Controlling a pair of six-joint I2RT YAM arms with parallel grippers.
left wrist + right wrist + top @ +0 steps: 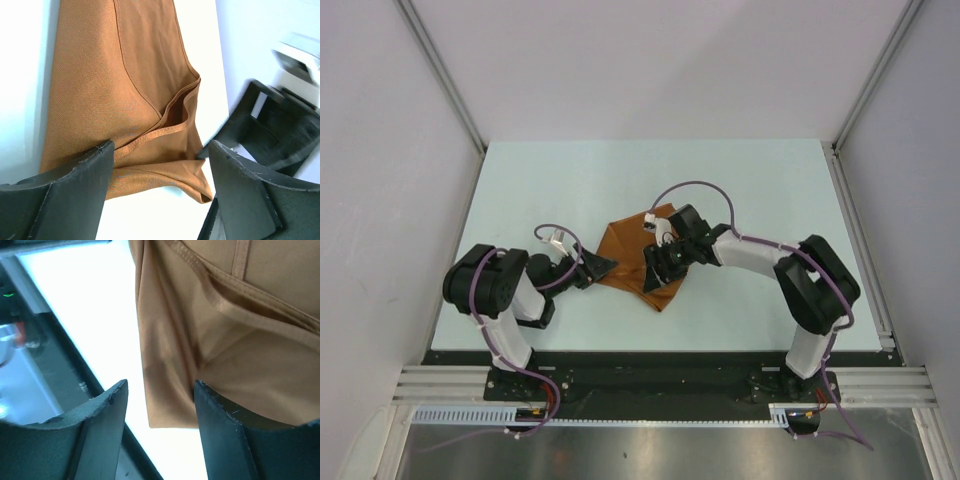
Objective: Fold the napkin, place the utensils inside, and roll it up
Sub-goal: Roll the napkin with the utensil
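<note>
The rust-brown napkin [632,262] lies folded in layers on the pale table, between my two grippers. My left gripper [605,266] is open at the napkin's left edge; in the left wrist view its jaws [160,147] straddle the napkin's [125,85] near folded corner without closing on it. My right gripper [658,268] is open over the napkin's right near part; in the right wrist view it [160,387] stands over a corner of the cloth [235,340], one fingertip [202,390] over the fabric. The spoon is not in view.
The table [740,180] is walled by white panels left, right and behind. Its dark front edge [55,355] runs well in front of the right gripper. The right arm's wrist [282,125] shows close by in the left wrist view.
</note>
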